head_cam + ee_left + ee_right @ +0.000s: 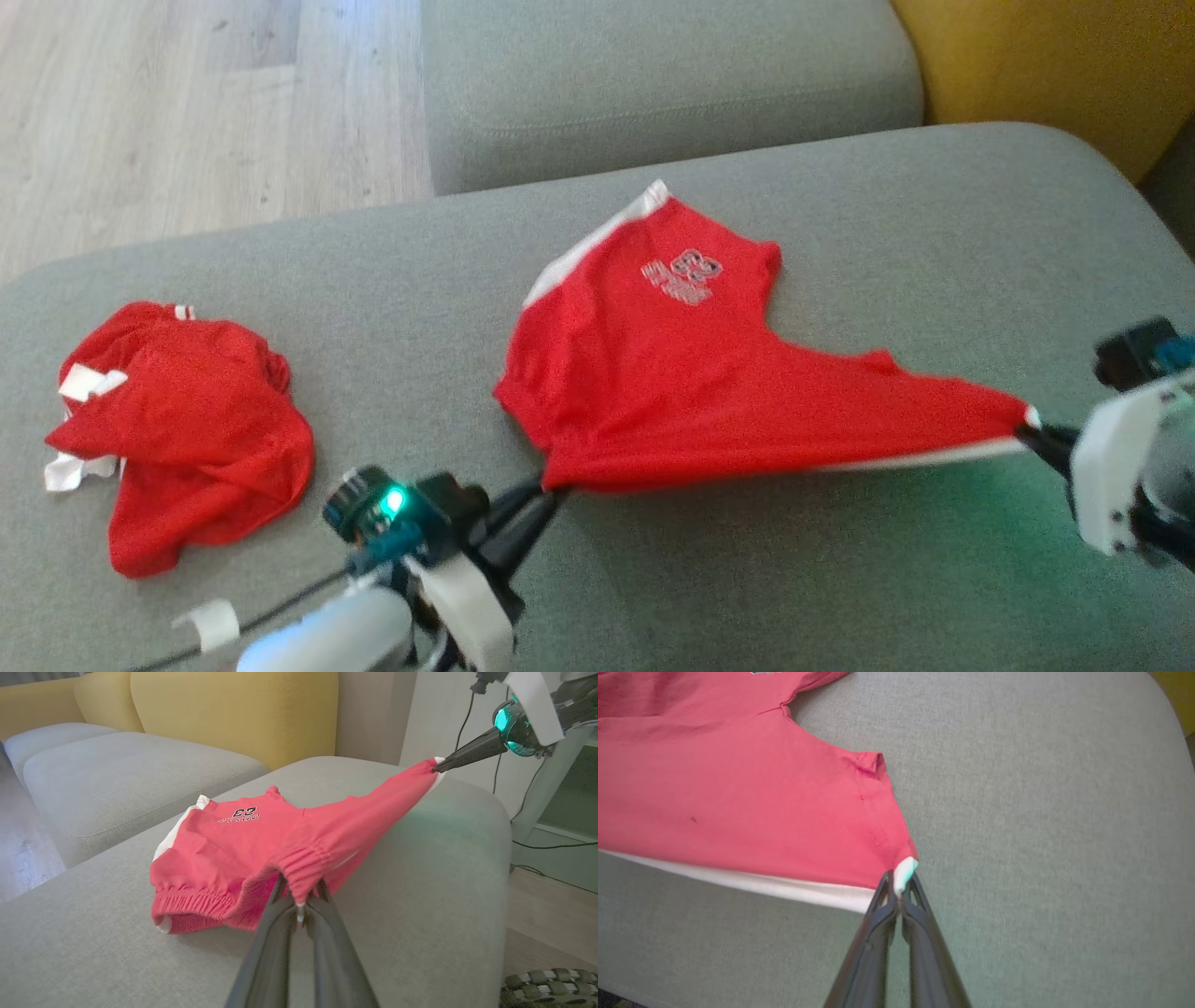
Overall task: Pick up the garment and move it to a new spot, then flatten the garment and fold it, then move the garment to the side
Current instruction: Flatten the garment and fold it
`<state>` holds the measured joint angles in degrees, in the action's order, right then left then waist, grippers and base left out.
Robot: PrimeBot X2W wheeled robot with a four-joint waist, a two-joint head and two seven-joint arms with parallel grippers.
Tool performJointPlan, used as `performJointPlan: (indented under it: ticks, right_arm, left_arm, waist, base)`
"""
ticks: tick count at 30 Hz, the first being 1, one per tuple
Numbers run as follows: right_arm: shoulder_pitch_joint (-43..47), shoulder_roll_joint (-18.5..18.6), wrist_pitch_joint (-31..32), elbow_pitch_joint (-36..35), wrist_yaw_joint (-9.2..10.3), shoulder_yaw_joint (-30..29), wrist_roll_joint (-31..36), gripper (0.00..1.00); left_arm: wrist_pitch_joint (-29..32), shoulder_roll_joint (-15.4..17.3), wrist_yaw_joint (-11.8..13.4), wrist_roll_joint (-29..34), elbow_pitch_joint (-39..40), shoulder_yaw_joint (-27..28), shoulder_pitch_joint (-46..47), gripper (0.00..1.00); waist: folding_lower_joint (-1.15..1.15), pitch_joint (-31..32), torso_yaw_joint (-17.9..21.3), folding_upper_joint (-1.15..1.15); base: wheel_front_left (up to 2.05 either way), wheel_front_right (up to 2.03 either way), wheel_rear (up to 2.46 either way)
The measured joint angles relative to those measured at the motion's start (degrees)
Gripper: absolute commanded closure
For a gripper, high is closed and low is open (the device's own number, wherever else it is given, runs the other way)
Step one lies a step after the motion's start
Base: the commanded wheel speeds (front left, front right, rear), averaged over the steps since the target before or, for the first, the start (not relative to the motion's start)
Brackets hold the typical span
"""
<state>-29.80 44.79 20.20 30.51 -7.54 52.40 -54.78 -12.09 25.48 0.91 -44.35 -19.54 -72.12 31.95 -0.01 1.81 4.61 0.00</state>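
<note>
Garment (672, 373) (224, 854) (738, 788): red shorts that are lying across the middle of the grey seat cushion, nearer its back edge than its front edge; the near edge is being stretched taut between the two grippers, while the far part is resting on the fabric.
Emblem (683, 275) (240, 814): printed number and lettering, facing up on the far part of the garment.
White stripe (597, 238) (738, 882): running down the garment's side seam and along the stretched near edge.
Left gripper (546, 490) (299, 903): jaws are pinching a gathered bit of the elastic waistband at the garment's left end.
Right gripper (1032, 431) (899, 882) (439, 767): jaws are clamping the white-tipped corner of the garment, holding it raised above the cushion toward the right edge.
Grey seat cushion (840, 579) (420, 882) (1041, 812): carrying both garments.
Second red garment (187, 429): lying crumpled near the cushion's left edge, well apart from the stretched one, with white trim showing.
Neighbouring grey cushion (653, 84) (117, 779): sitting just beyond the back edge.
Yellow backrest (1036, 56) (233, 709): standing behind the back right corner.
Wooden floor (187, 112): showing beyond the back left corner.
Green light (392, 504): glowing on the left wrist.
</note>
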Motion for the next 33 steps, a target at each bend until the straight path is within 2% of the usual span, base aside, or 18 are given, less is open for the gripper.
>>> performJointPlan:
  ticks: [5,9,13,19,25,33]
  right_arm:
    - [7.1,4.4,0.2,-5.9,0.0,-4.9,-2.2,1.0]
    - [8.1,4.6,-0.8,-7.5,0.0,-8.4,-1.7,1.0]
    - [8.1,4.1,-2.1,-8.8,0.0,-12.7,1.5,1.0]
    - [6.8,0.3,-3.1,-9.0,0.0,-18.6,8.9,1.0]
    - [0.3,-3.9,-3.0,-8.3,0.0,-23.4,16.1,1.0]
    - [-7.3,-7.8,-1.5,-4.0,0.0,-24.2,21.4,1.0]
  left_arm:
    - [2.6,2.7,3.9,-0.1,9.3,-0.6,-3.7,1.0]
    - [3.4,3.6,5.3,-0.1,12.0,-0.6,-3.8,1.0]
    - [4.0,4.1,6.2,-0.2,13.2,-0.1,-3.7,1.0]
    - [4.4,4.0,6.7,-1.0,12.5,1.5,-1.0,1.0]
    - [4.5,3.1,6.6,-1.0,10.1,3.2,3.4,1.0]
    - [5.4,0.7,5.0,-1.0,6.5,3.6,7.3,1.0]
  waist:
    - [0.0,1.1,0.1,0.0]
    - [0.01,0.8,-0.2,0.0]
    - [0.01,-0.2,-0.9,0.0]
    - [0.02,-3.2,-2.6,0.0]
    - [0.02,-7.2,-5.0,0.0]
    - [0.03,-11.9,-8.9,0.0]
  base:
    - [0.0,0.0,0.0]
    - [0.0,0.0,0.0]
    - [0.0,0.0,0.0]
    - [0.0,0.0,0.0]
    - [0.0,0.0,0.0]
    - [0.0,0.0,0.0]
